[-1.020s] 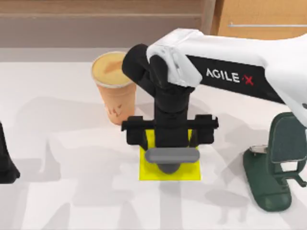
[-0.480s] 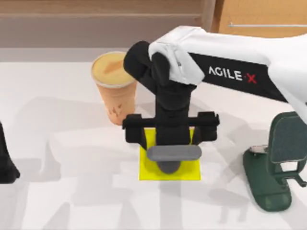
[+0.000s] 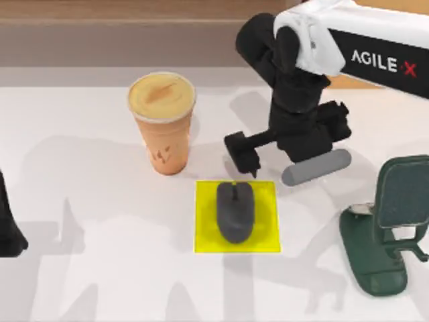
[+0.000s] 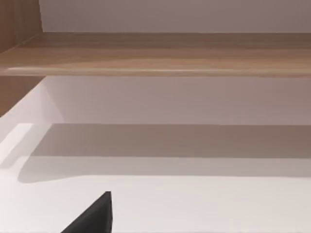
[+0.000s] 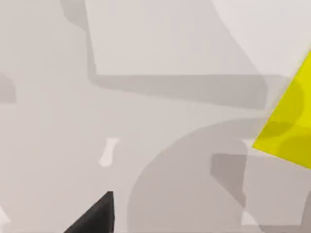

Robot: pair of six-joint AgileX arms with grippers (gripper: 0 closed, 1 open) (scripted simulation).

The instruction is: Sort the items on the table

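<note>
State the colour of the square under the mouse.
Bright yellow square, best seen in the top view, under the dark grey mouse.

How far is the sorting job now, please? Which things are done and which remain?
Done: the mouse lies on the yellow square. In hand: nothing; the right end effector hangs above the table beyond the square. Left: the orange cup stands unsorted, and the green stand is unused.

We note a flat yellow square (image 3: 268, 236) near the table's middle; one corner of it (image 5: 290, 131) appears in the right wrist view. A dark green stand (image 3: 387, 231) sits upright toward the right side. Behind runs a wooden ledge (image 3: 120, 12); the left wrist view catches it too (image 4: 160, 53).
</note>
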